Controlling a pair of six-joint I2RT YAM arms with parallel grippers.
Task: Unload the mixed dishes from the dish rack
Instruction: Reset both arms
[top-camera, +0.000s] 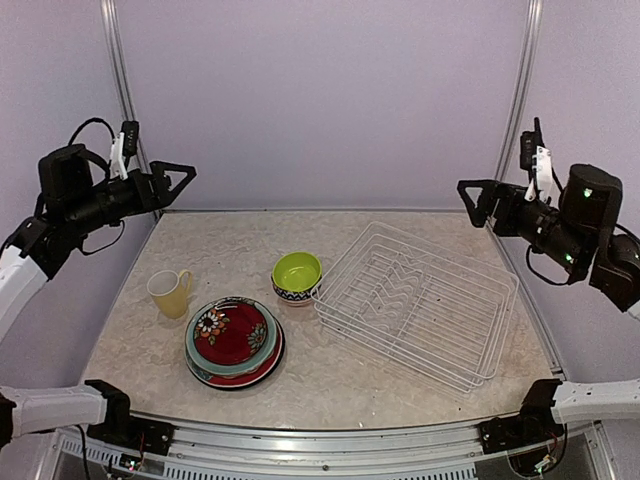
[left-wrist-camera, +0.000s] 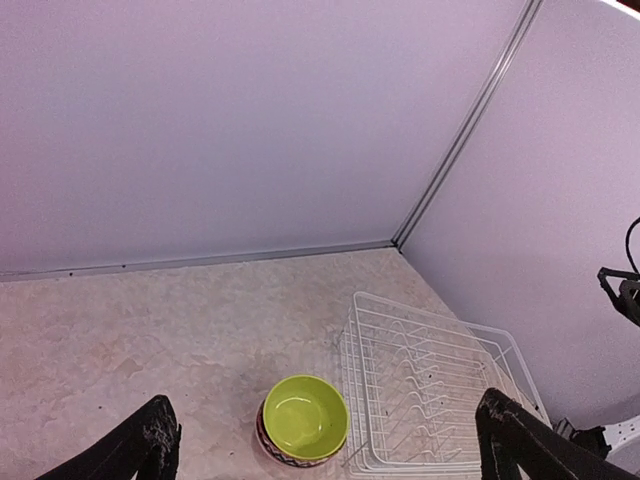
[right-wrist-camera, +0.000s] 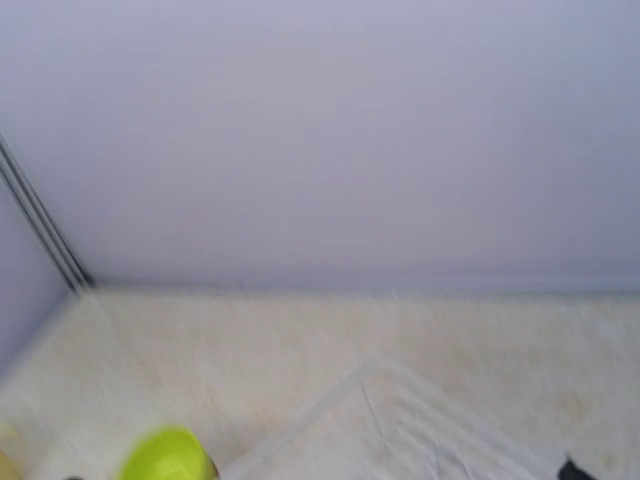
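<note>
One dish rack lies flat on the right half of the tabletop, set askew so its long axis runs from far left to near right, prongs up. To its left, all outside it, stand one pale yellow mug (upright, handle toward the rack), one lime green bowl nested in one patterned bowl, and one stack of plates, red on top with teal and black rims below, their exact number unclear. Both arms hang high at the sides, the left fingers spread wide and the right fingers likewise apart, neither touching anything.
</note>
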